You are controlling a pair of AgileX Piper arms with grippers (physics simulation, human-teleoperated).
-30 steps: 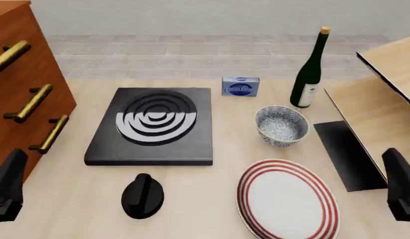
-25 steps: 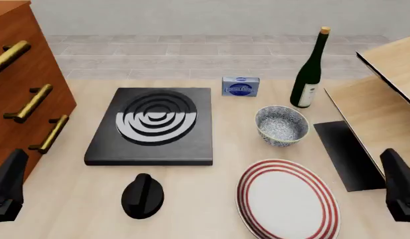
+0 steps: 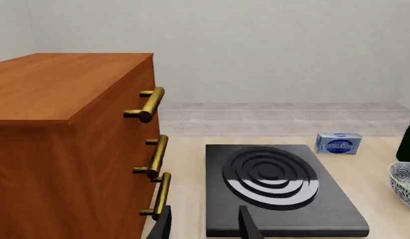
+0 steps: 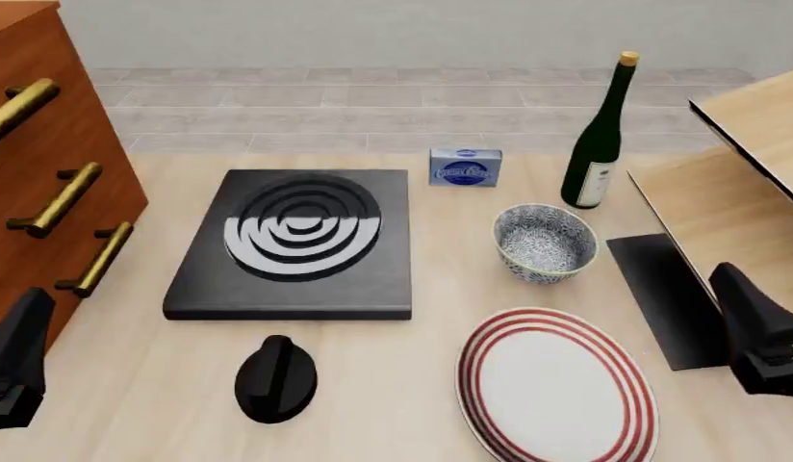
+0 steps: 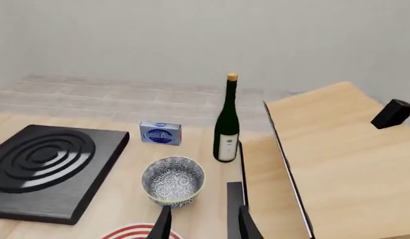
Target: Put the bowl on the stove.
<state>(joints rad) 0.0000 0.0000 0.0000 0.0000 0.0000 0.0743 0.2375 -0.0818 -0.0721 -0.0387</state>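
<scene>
In the left wrist view, the left gripper (image 3: 203, 226) shows two dark fingers parted, with nothing between them. Beyond it lies the stove (image 3: 278, 186), a black slab with concentric silver rings, flat on the desk (image 3: 185, 164). A wooden cabinet (image 3: 65, 144) with brass handles stands just beside the stove. A small blue box (image 3: 338, 143) sits past the stove's far corner, and an edge of the bowl (image 3: 405, 183) shows at the frame's border.

In the front view, the bowl (image 4: 545, 243) stands upright on the desk at about 3 o'clock from the stove (image 4: 296, 245), apart from it. A green bottle (image 4: 599, 140) stands at 1 o'clock from the bowl, the blue box (image 4: 465, 166) at 11 o'clock. A white plate with red rings (image 4: 556, 383) lies at 6 o'clock from the bowl, and a black knob (image 4: 276, 379) at 6 o'clock from the stove. The left gripper (image 4: 14, 366) sits low at the left edge, the right gripper (image 4: 756, 332) low at the right, over a thin black mat (image 4: 666, 289); this view is too cropped to tell how far either is open.

In the right wrist view, the right gripper (image 5: 199, 224) has its fingers spread and empty, with the bowl (image 5: 172, 181) just ahead of them. The bottle (image 5: 227, 124) stands beyond the bowl, near a raised wooden board (image 5: 331, 159).
</scene>
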